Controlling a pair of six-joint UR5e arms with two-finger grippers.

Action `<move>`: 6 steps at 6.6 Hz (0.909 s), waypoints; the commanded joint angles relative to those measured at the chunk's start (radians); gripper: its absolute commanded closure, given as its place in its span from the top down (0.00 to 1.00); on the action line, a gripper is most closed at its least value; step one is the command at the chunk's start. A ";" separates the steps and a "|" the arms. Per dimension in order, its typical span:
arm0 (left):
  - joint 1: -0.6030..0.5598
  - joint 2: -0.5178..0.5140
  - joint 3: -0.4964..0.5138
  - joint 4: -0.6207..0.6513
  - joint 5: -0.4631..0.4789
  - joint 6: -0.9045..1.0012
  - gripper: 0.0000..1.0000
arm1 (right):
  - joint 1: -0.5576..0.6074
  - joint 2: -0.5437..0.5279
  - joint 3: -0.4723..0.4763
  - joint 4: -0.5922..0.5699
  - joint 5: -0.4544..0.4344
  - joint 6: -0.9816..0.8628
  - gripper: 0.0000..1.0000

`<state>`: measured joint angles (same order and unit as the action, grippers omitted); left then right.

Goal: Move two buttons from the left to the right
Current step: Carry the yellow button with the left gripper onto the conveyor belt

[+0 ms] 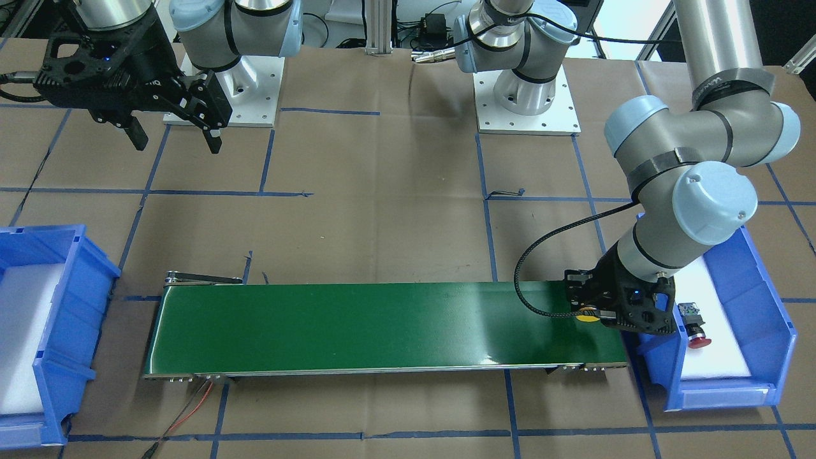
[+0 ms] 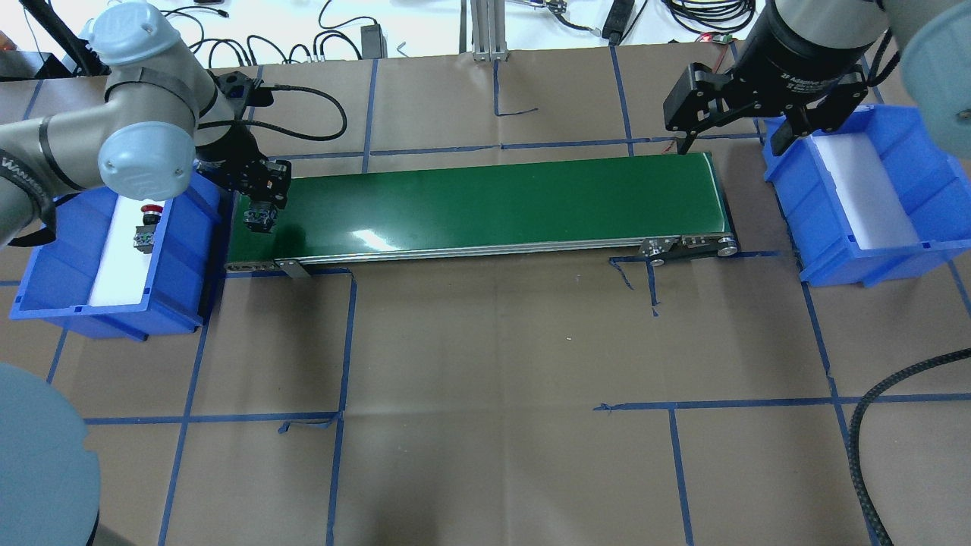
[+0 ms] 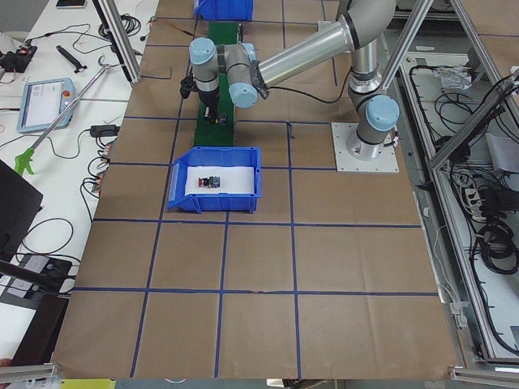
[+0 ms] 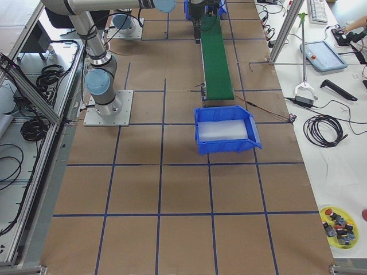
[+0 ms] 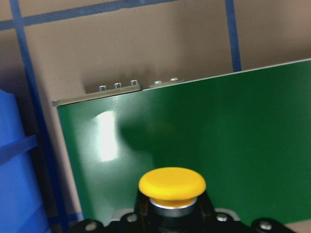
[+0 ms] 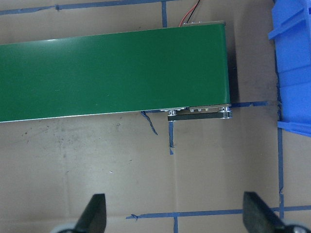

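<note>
Yellow button (image 5: 172,183): smooth domed mushroom cap over silver collar.

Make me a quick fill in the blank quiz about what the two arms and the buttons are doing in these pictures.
1. The left hand is shut on the button with the ____ cap.
2. The red button lies in the blue bin on the robot's ____ side.
3. The right hand is ____, not shut.
4. The held button is above the ____ conveyor belt.
Missing words: yellow; left; open; green.
</note>
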<state>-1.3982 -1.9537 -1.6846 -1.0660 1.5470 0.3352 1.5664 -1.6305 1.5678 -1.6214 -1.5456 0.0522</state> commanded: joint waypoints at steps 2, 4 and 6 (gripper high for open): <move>-0.002 -0.039 -0.043 0.116 0.002 -0.005 0.01 | -0.003 0.000 0.000 0.000 0.001 0.000 1.00; -0.002 -0.031 -0.017 0.112 0.004 -0.008 1.00 | -0.003 0.000 0.000 0.000 0.001 0.000 1.00; -0.001 0.001 -0.003 0.100 0.005 -0.007 1.00 | -0.003 0.000 0.000 0.000 0.001 0.001 1.00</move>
<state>-1.4003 -1.9721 -1.6987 -0.9573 1.5511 0.3280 1.5631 -1.6306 1.5677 -1.6214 -1.5448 0.0525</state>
